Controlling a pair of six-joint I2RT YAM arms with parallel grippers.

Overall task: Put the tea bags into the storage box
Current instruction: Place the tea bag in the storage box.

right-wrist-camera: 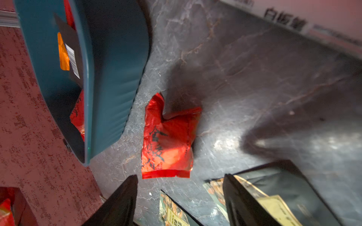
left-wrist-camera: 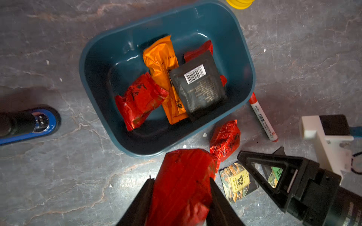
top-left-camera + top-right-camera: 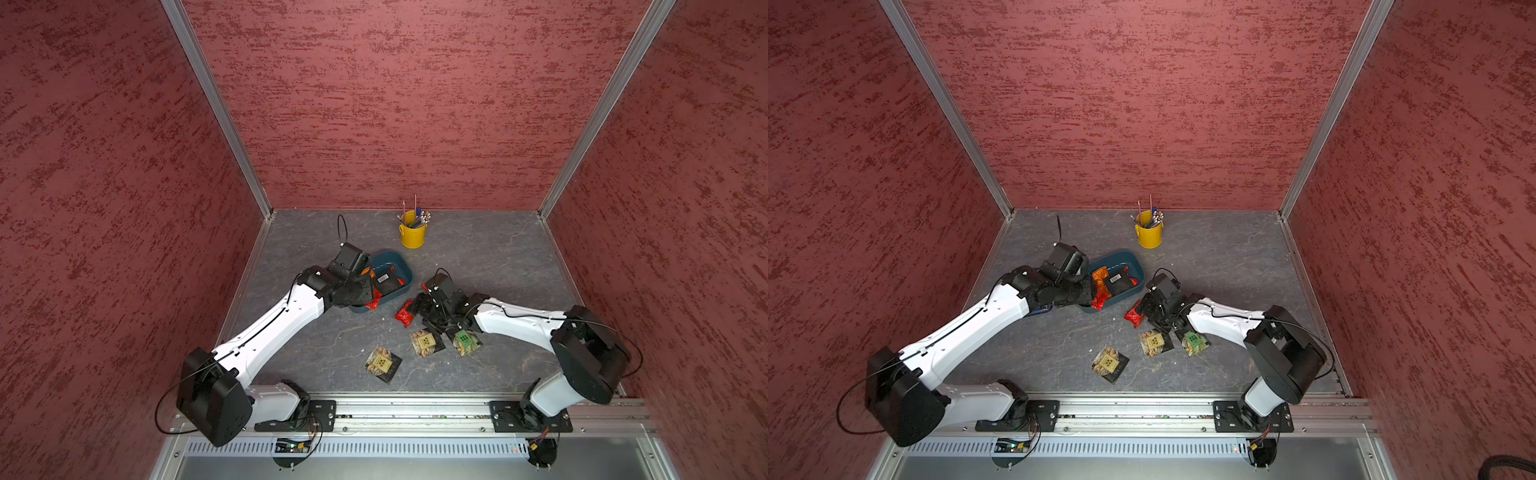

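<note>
My left end effector [image 2: 181,179] is clenched on a held red packet [image 2: 186,164], which hangs at the near left corner of the storage box [image 2: 195,23]. It is over the near rim and not yet let go.

Four tea bags already lie inside the box. There is a boxed red packet [image 2: 140,101], an orange packet [image 2: 161,58] and a black sachet [image 2: 197,88] lying barcode up, partly on the orange one. A second red one [image 2: 201,49] is mostly hidden beneath that sachet.

My right end effector [image 1: 181,176] is released, jaws wide and empty, low over the desk [image 3: 478,257] to the right of the box. A loose red packet [image 1: 168,140] lies just ahead of its fingertips, near the box wall but apart from it.

Nearer to me lie three more tea bags. The near tan-label sachet [image 3: 382,363] is alone, and the second tan-label sachet [image 3: 424,341] lies to its right and farther back. The green-label sachet [image 3: 465,340] is right of that, partly under my right arm.

I judge the task about half done: four are in, one is at the rim, and at least four are left on the desk. I cannot tell whether my right wrist hides another. The marker pen [image 2: 262,119] beside the box is not part of the job.
</note>
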